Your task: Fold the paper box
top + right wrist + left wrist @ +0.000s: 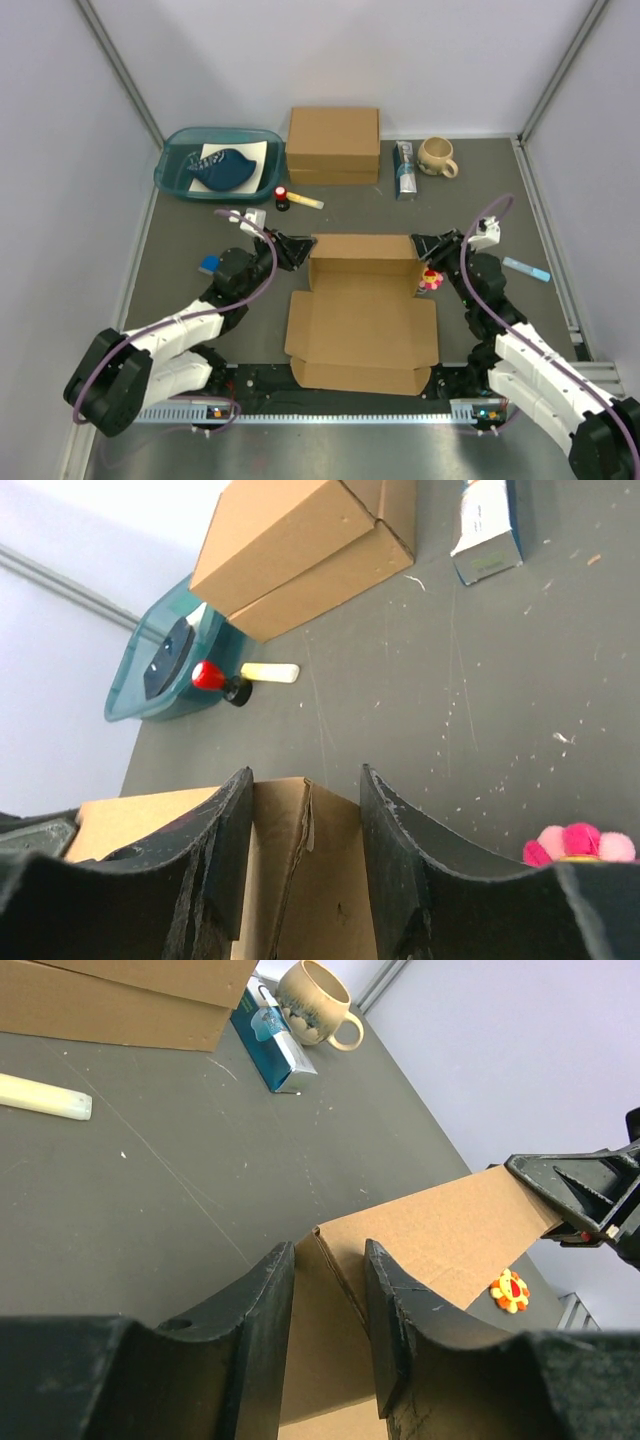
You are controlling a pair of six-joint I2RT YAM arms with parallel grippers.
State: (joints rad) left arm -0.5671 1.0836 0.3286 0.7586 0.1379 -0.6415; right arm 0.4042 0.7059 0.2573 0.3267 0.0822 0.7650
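The paper box (pixel 362 325) is a flat brown die-cut mailer at the table's middle, with its far wall (pixel 362 252) raised upright. My left gripper (pixel 300 250) is at the wall's left corner. In the left wrist view the gripper (pixel 330 1295) has the folded cardboard corner (pixel 335 1360) between its fingers, touching both. My right gripper (pixel 425 248) is at the right corner. In the right wrist view the gripper (pixel 305 825) has the creased corner (pixel 300 880) filling the gap between its fingers. The right gripper's tip also shows in the left wrist view (pixel 580 1195).
A thicker brown box (pixel 333 145) stands at the back, with a teal bin (pixel 215 165) to its left. A mug (pixel 437 157) and a blue packet (pixel 405 168) are back right. A red-capped item (pixel 283 195) and a yellow stick (pixel 305 201) lie behind the paper box. A pink toy (pixel 431 279) sits by the right corner.
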